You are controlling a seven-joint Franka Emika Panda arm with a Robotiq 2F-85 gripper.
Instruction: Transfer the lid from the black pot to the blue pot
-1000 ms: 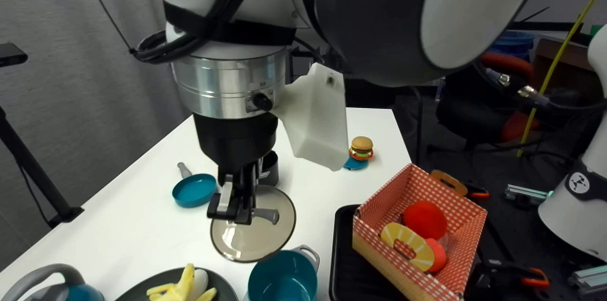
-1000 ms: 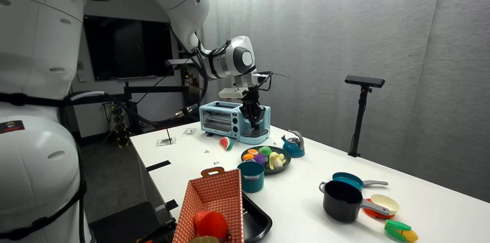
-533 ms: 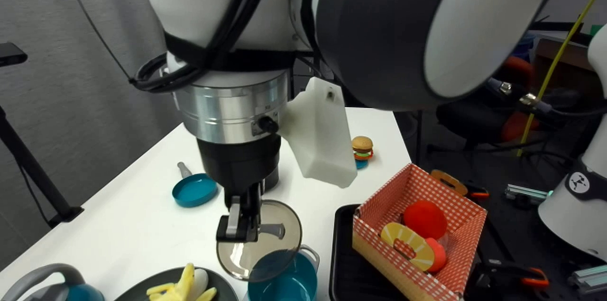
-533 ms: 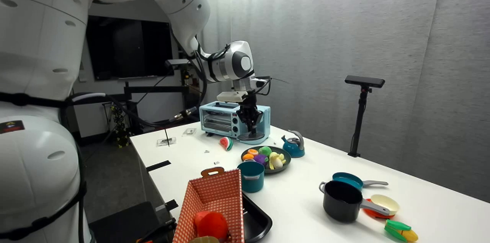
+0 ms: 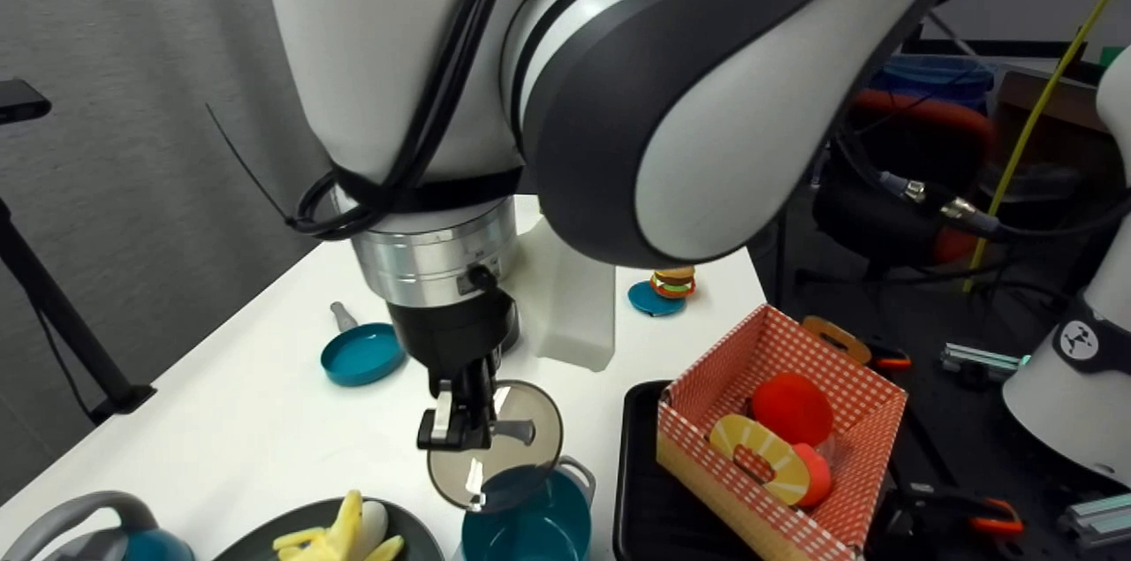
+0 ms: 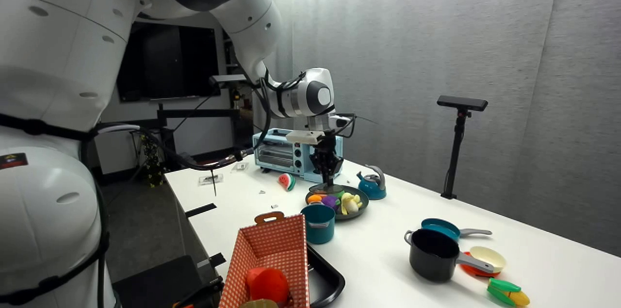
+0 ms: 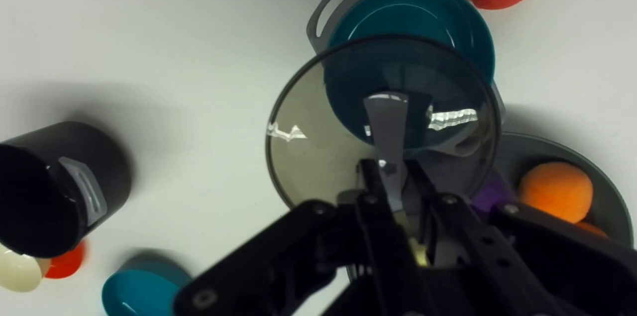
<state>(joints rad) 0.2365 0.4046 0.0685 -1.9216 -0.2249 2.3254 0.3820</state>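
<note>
The gripper (image 7: 391, 169) pinches the lid (image 7: 343, 119) by its knob (image 7: 387, 119), higher than the blue pot (image 7: 413, 15) and not centred over it. Best to centre it first, lower it level, release once seated.

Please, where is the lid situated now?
In the wrist view, the lid hangs from the gripper just right of centre, partly overlapping the blue pot, with the black pot far left.

Bright table (image 6: 378, 254), soft shadows, glare on lid (image 7: 383, 122), fingers (image 7: 372, 179) blurred
</note>
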